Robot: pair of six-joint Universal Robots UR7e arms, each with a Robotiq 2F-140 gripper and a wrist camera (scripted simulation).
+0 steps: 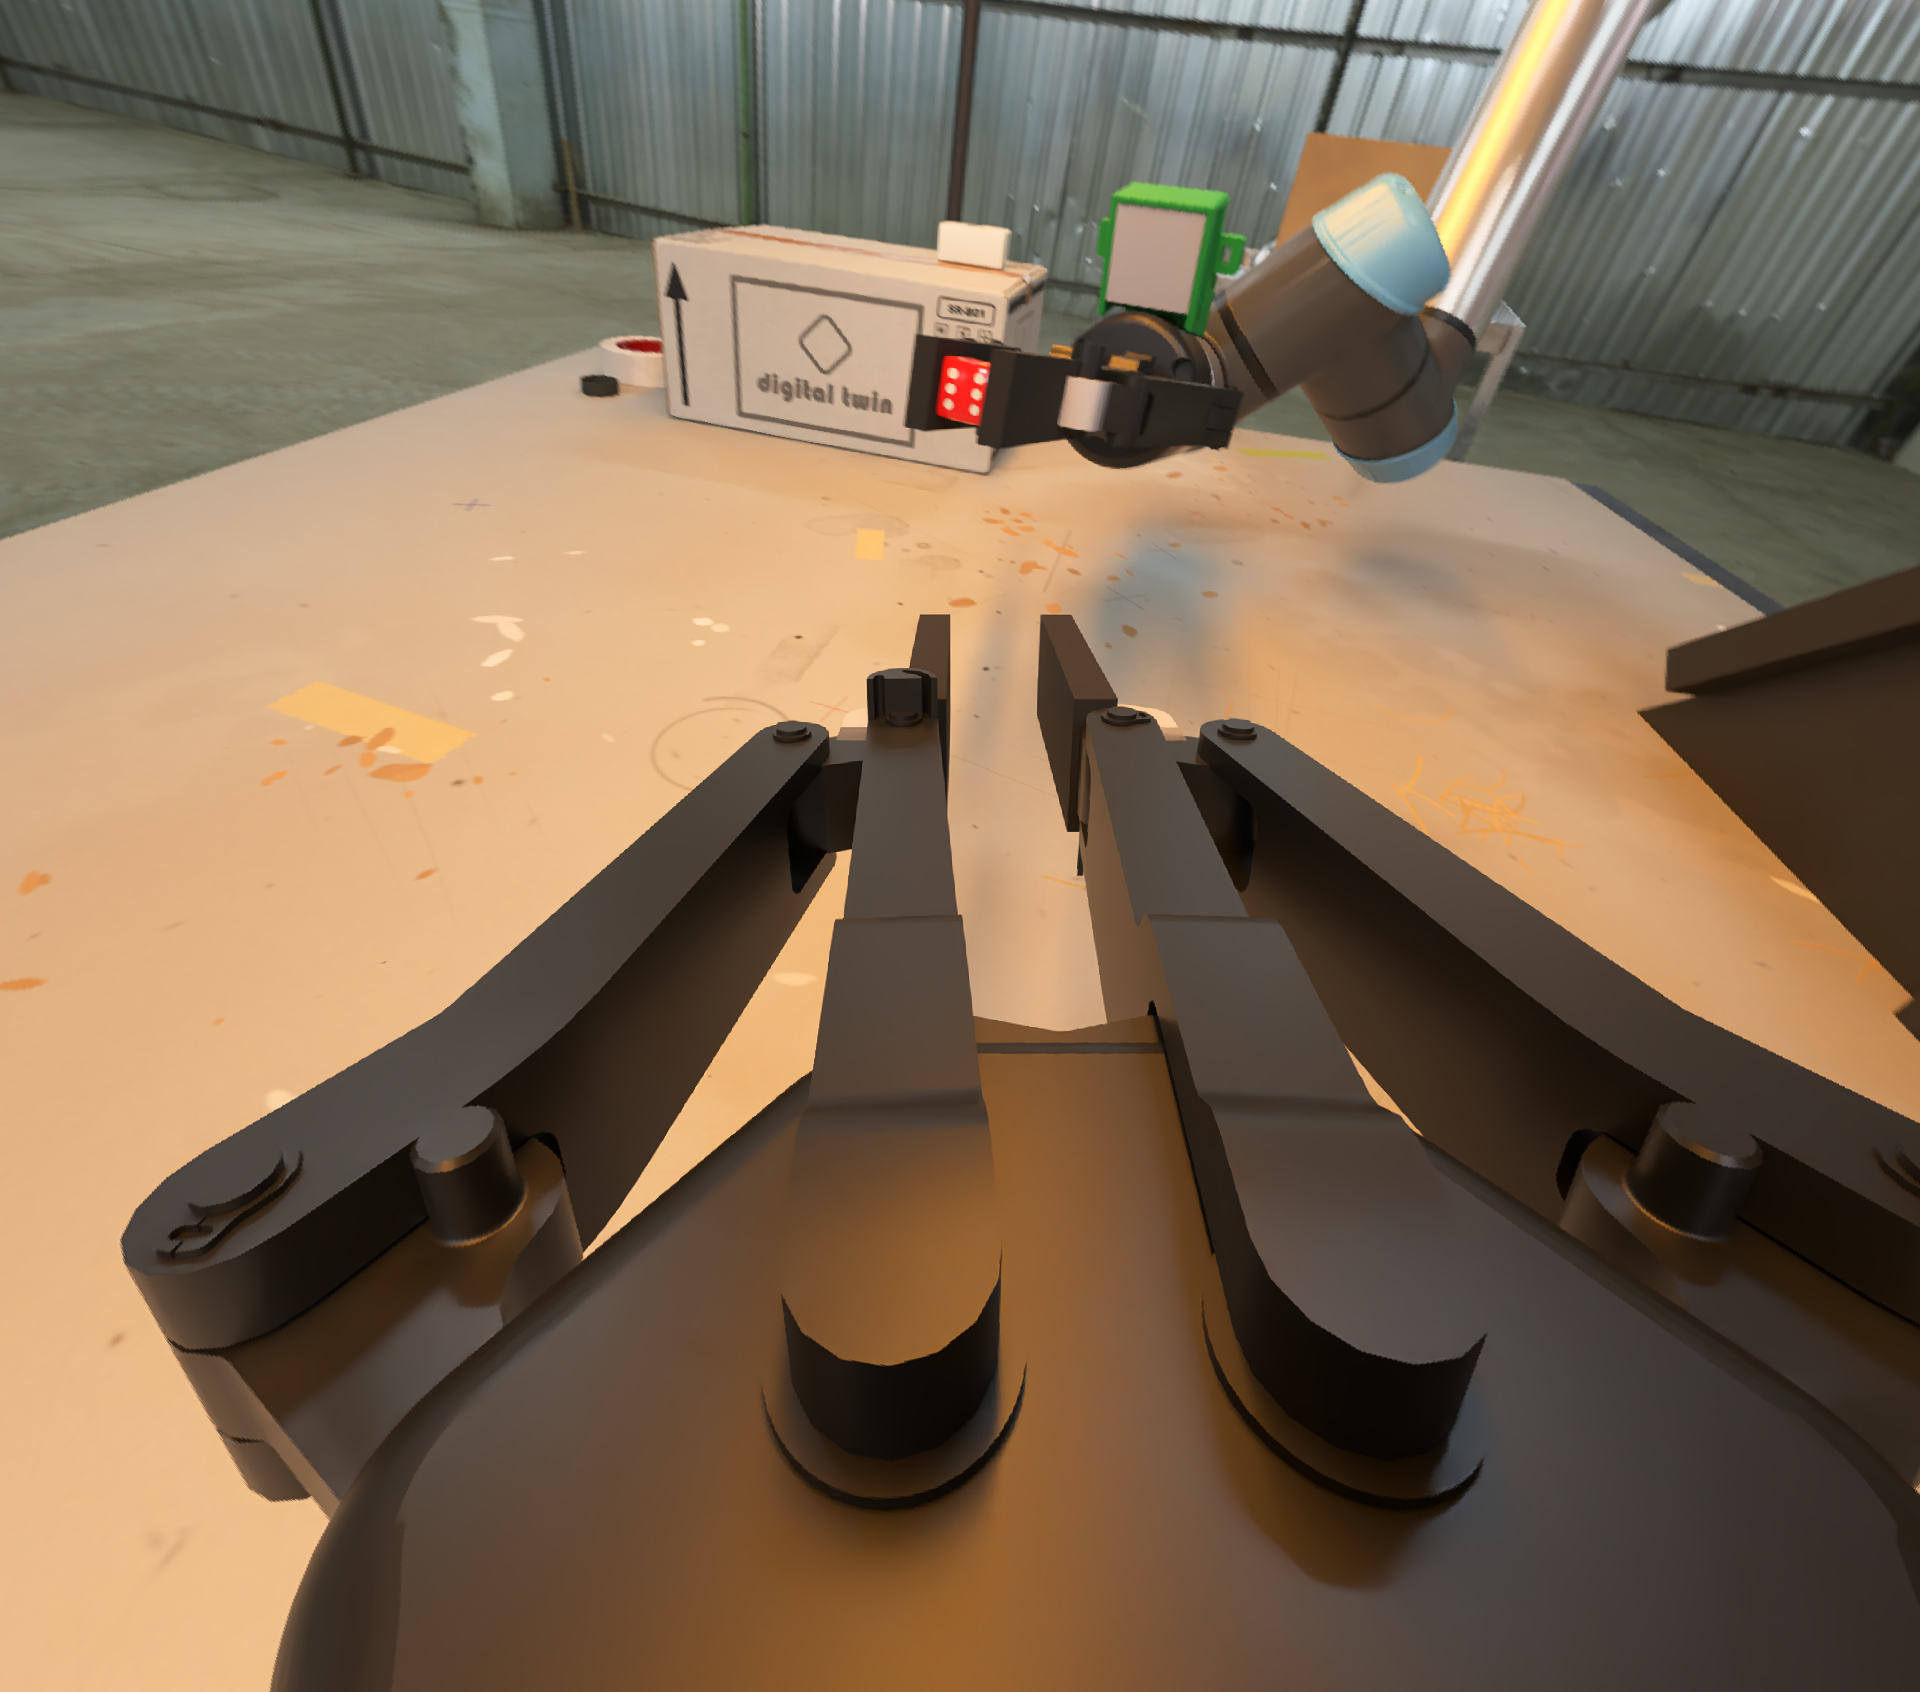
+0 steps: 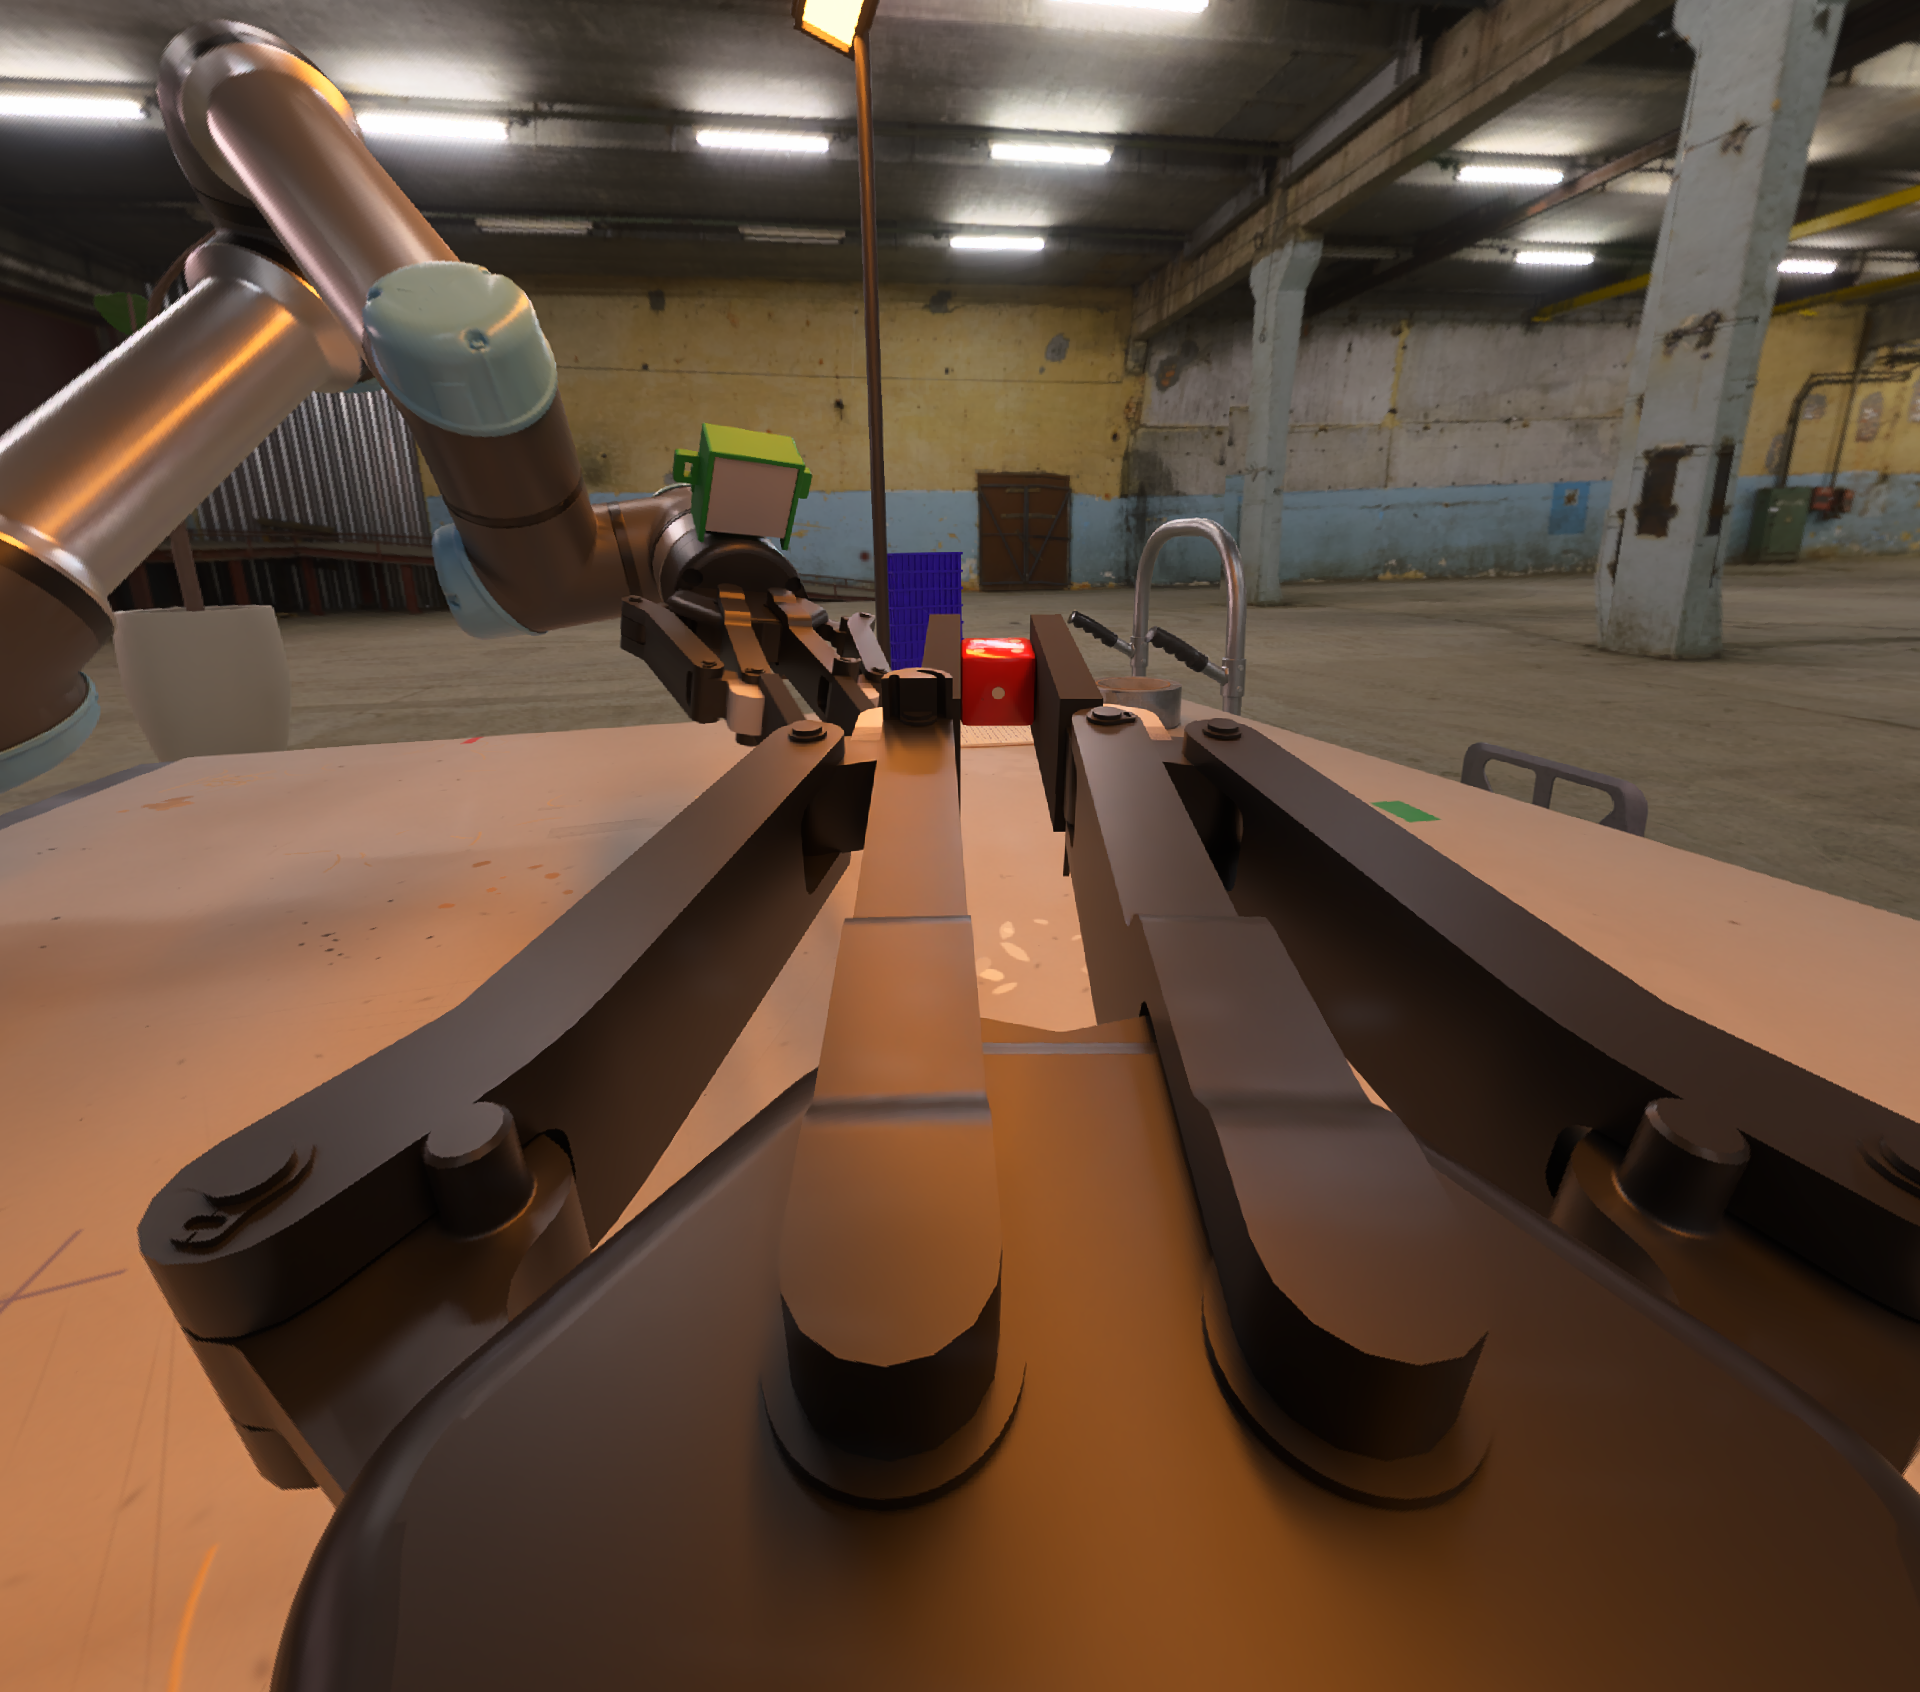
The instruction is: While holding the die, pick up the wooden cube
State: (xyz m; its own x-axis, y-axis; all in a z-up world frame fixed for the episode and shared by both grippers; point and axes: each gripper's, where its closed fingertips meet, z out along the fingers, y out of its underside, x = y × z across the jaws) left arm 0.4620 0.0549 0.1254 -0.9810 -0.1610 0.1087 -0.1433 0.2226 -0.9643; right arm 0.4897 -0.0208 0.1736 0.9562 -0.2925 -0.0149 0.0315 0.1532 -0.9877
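The red die (image 1: 961, 390) with white pips is clamped between the fingers of my right gripper (image 1: 951, 392), which hangs a little above the table in front of a cardboard box. In the right wrist view the die (image 2: 997, 683) sits between the two fingertips of the right gripper (image 2: 995, 676). My left gripper (image 1: 994, 655) hovers low over the tan table (image 1: 416, 811). Its jaws stand a narrow gap apart with nothing between them. It also shows in the right wrist view (image 2: 769, 676), just left of the die. No wooden cube is in view.
A white cardboard box (image 1: 831, 354) lies at the table's far edge, with a tape roll (image 1: 636, 356) and a small black part (image 1: 600, 385) beside it. A dark brown box (image 1: 1818, 759) stands at the right. A blue crate (image 2: 923, 603) and a metal handle (image 2: 1184, 593) are beyond the die.
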